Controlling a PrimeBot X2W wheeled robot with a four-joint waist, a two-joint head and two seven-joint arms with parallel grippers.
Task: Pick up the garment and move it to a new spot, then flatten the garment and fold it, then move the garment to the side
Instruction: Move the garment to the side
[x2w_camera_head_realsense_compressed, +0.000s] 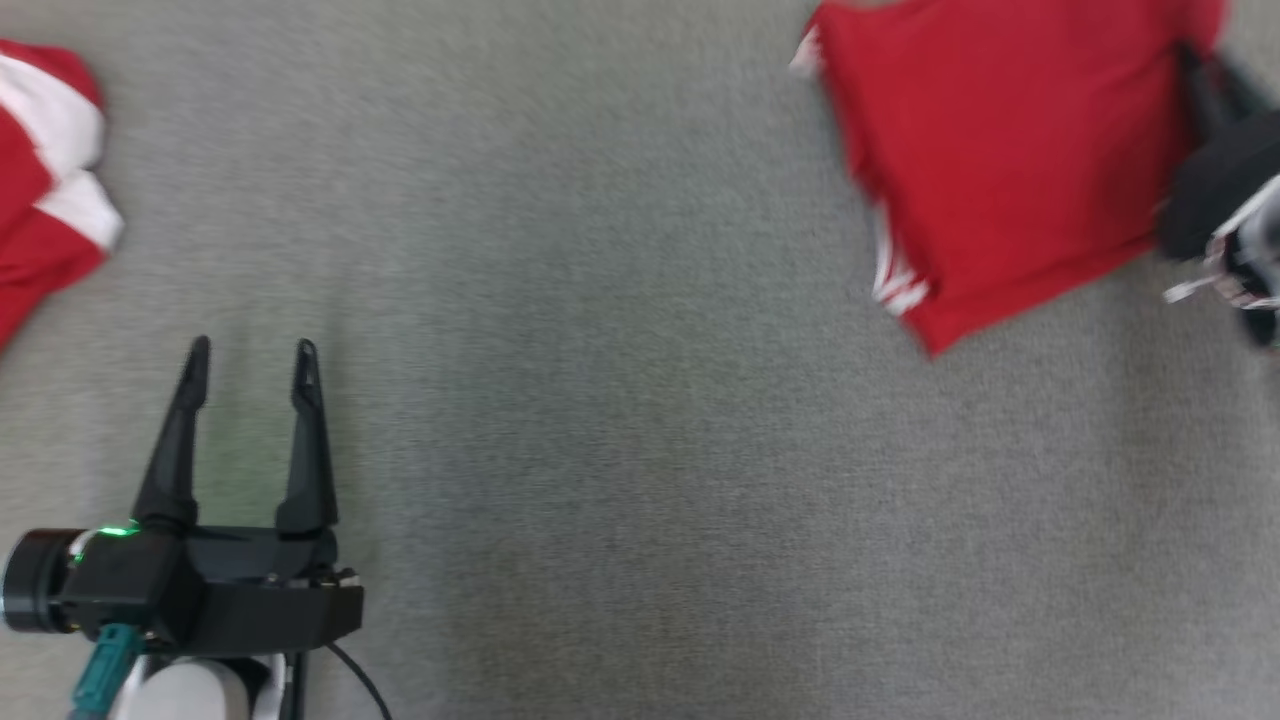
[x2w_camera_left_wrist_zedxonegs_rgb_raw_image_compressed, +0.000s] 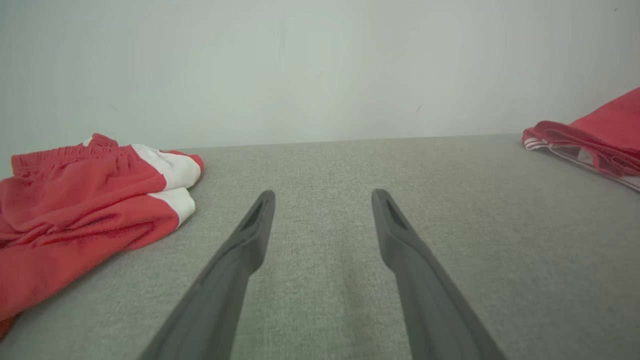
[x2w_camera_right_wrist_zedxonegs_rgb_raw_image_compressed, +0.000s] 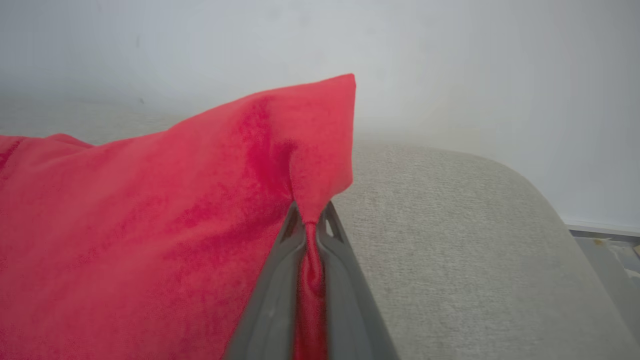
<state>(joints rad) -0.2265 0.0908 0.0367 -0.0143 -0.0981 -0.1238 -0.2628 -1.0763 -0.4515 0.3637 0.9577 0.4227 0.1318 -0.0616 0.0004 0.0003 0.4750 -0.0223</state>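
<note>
Room lies open across the grey cloth counter (x2w_camera_head_realsense_compressed: 620, 450): a broad bare stretch runs between two red pieces. The folded red garment (x2w_camera_head_realsense_compressed: 1010, 150) sits at the far right of the head view. The frame cuts its top edge, white trim shows along its left edge, and its lower corner points toward the middle. The right hand (x2w_camera_right_wrist_zedxonegs_rgb_raw_image_compressed: 310, 220) is clamped on a pinch of that garment's right edge, with cloth bunched between the fingers and one corner standing above them. Beside it, the counter's rounded edge (x2w_camera_right_wrist_zedxonegs_rgb_raw_image_compressed: 525, 200) curves away. The left hand (x2w_camera_head_realsense_compressed: 252, 365) hovers at the lower left, fingers spread wide and holding nothing, well apart from the folded piece. A second garment (x2w_camera_head_realsense_compressed: 45, 180), red with white bands, lies crumpled at the counter's left edge, near the left hand but not touching it. A pale wall (x2w_camera_left_wrist_zedxonegs_rgb_raw_image_compressed: 320, 65) rises behind the far edge.
</note>
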